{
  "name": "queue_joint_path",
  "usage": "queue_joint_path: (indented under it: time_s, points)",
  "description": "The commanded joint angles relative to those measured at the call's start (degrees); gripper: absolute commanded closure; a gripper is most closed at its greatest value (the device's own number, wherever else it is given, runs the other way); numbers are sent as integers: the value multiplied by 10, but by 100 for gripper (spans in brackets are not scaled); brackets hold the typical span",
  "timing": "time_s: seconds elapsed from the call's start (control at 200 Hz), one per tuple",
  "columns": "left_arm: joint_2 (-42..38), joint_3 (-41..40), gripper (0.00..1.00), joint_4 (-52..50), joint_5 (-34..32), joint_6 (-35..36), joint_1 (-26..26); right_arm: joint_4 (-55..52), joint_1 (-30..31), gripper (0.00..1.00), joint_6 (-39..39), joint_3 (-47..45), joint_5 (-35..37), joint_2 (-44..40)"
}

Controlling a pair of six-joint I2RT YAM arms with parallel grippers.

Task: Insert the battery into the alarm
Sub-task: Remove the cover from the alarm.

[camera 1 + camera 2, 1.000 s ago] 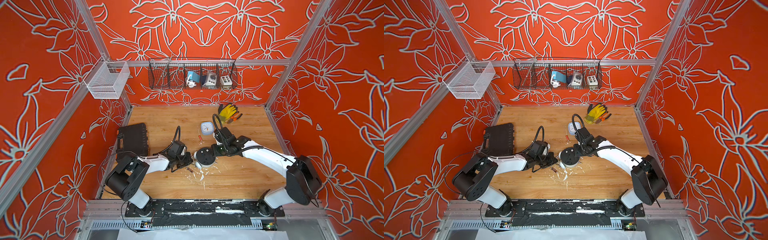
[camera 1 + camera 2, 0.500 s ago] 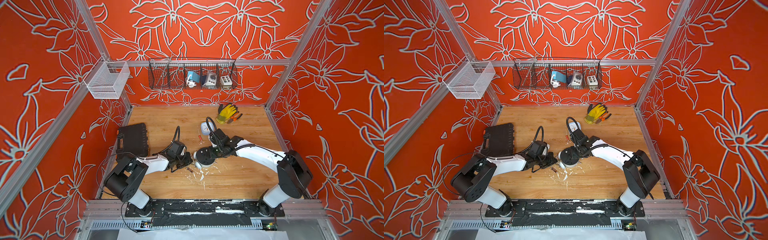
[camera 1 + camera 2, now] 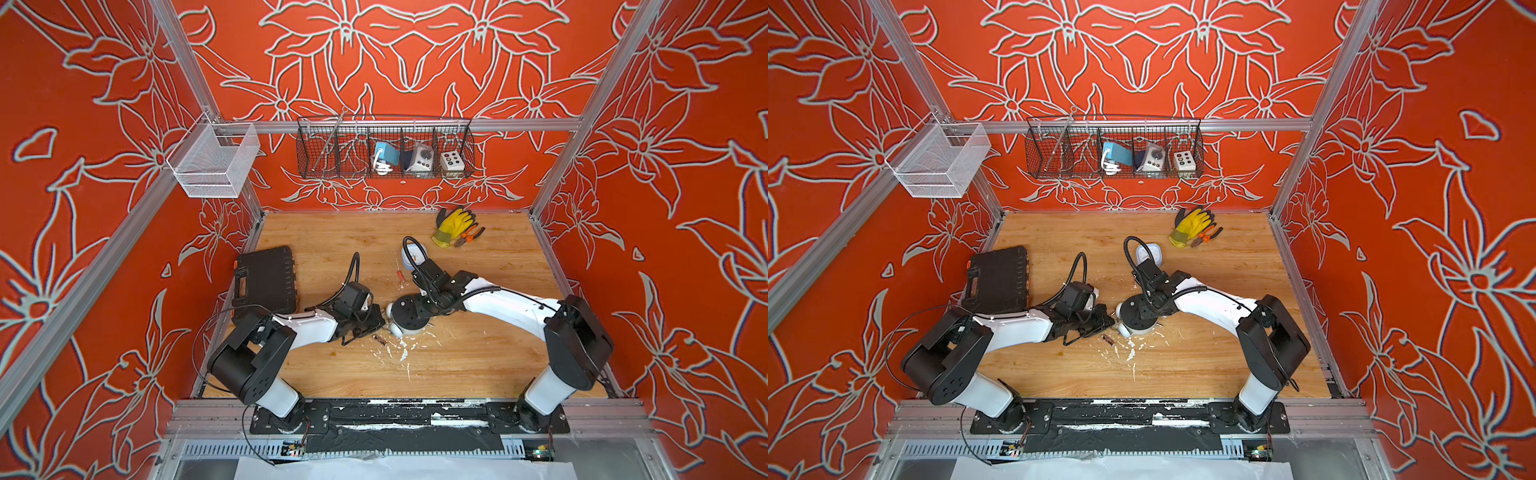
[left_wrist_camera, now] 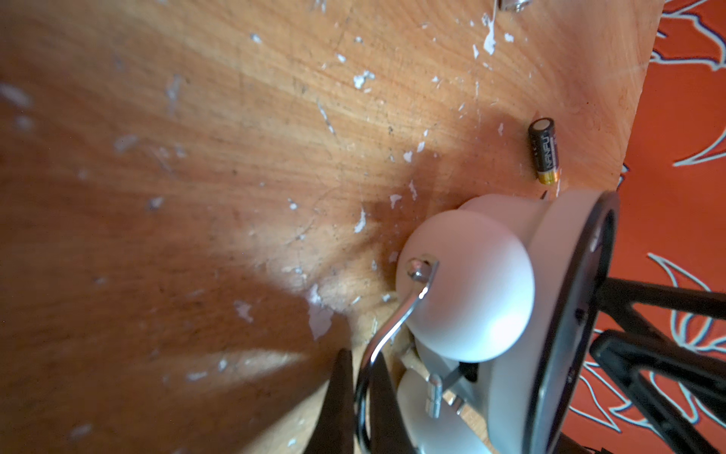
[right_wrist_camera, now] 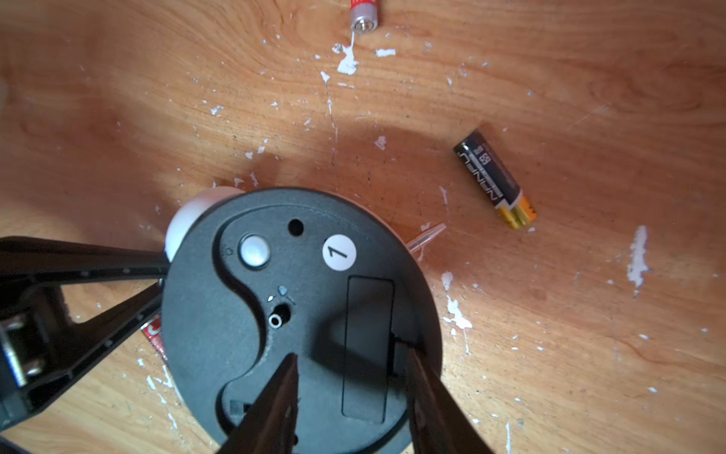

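While left gripper (image 4: 360, 369) clamps alarm handle (image 4: 400, 314) — tight — right gripper (image 5: 351, 353) hangs half-open.

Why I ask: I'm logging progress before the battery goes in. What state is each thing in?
alarm clock, face down, back up.
battery cover, appears shut.
black battery, loose on the table, not inserted.
left gripper, shut on the alarm clock's wire handle.
right gripper, open over the battery cover.
tool case, closed.
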Motion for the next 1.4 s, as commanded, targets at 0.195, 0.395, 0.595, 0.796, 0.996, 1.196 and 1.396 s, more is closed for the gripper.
queue_joint_path:
  time_s: [0.195, 0.395, 0.595, 0.796, 0.996, 1.196, 1.396]
  points:
    - [9, -2, 100, -42, -23, 0, 0, -83, 3, 52, 19, 22, 51, 46]
    - [9, 1, 100, -43, -19, 0, 0, -88, 10, 50, 38, 2, 10, 67]
    - [14, 4, 100, -42, -16, 2, -1, -58, 11, 50, 48, -39, -24, 98]
    - [19, 8, 100, -41, -14, 2, -3, 9, 11, 51, 23, -62, -96, 80]
    - [22, 8, 100, -41, -13, 1, -6, 107, 3, 52, 22, -87, -203, 53]
    - [18, 9, 100, -49, -17, 4, -6, 174, -17, 52, 43, -109, -251, 30]
    - [18, 9, 100, -50, -20, 1, -6, 220, -33, 53, 62, -125, -281, 7]
